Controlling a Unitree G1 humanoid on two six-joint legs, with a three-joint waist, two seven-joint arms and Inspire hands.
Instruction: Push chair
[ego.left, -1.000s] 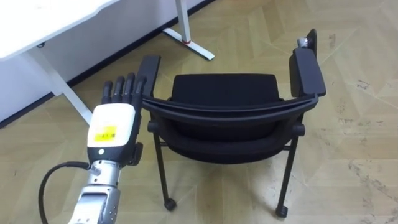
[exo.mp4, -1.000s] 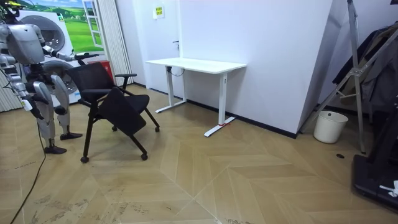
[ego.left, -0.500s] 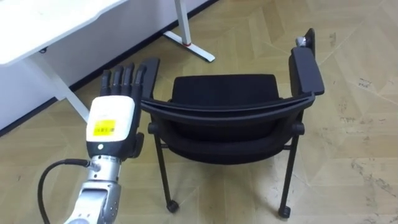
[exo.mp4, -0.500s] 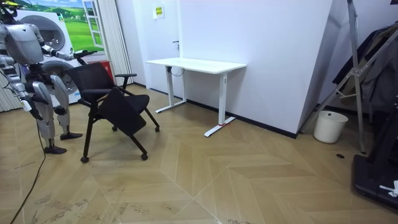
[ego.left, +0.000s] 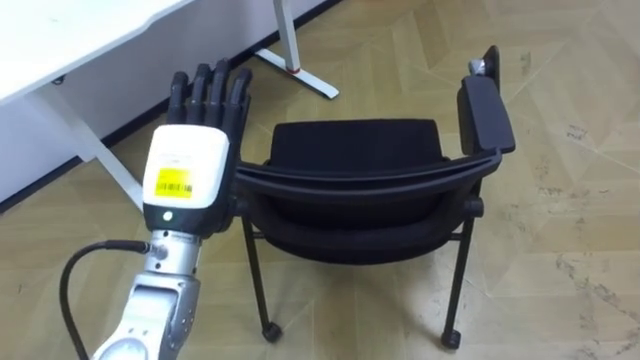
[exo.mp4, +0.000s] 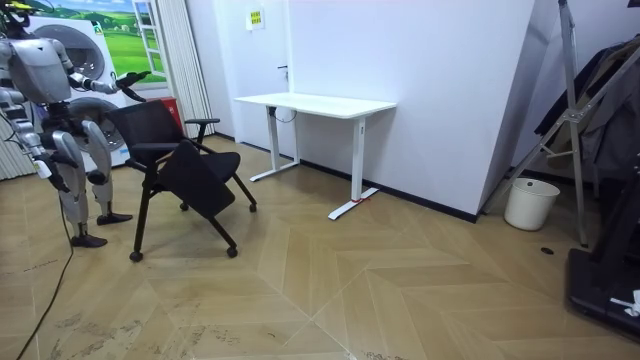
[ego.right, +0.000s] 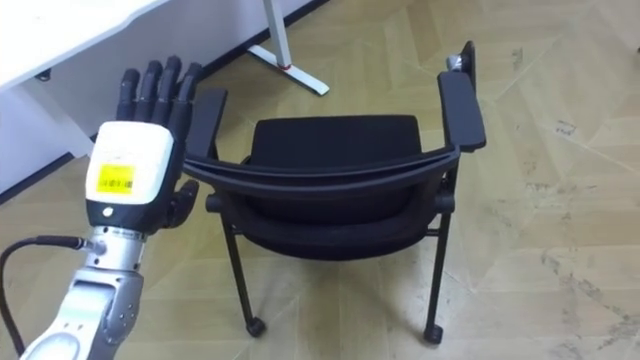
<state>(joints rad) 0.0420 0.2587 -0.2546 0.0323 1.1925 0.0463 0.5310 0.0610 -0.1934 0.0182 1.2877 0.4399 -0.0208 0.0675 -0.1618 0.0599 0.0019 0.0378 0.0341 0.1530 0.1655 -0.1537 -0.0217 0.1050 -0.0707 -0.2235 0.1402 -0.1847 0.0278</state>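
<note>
The robot stands right behind the chair (ego.left: 365, 185), backrest nearest it and the seat opening away toward 12 o'clock, which looks like the sensible side to shove from. Up comes the left hand (ego.left: 188, 165) at the chair's 9 o'clock, back of the hand to the camera. The fingers (ego.left: 208, 92) are straight and close together, pointing to 12 o'clock, and they hold nothing at all. That flat, open shape reads as a pushing hand rather than a grabbing one.

The fingers hover over the left armrest (ego.right: 206, 118), with the curved top of the backrest starting just to their 3 o'clock and sweeping across to the right armrest (ego.left: 485, 108). In the room view the raised hand sits a little above the backrest, so it looks clear of the chair for now. Contact appears not yet made, and the push is probably yet to start.

The white desk (ego.left: 75, 40) waits at 11 o'clock, close to the chair's left corner. The right hand (exo.mp4: 46, 170) hangs at the robot's side.
</note>
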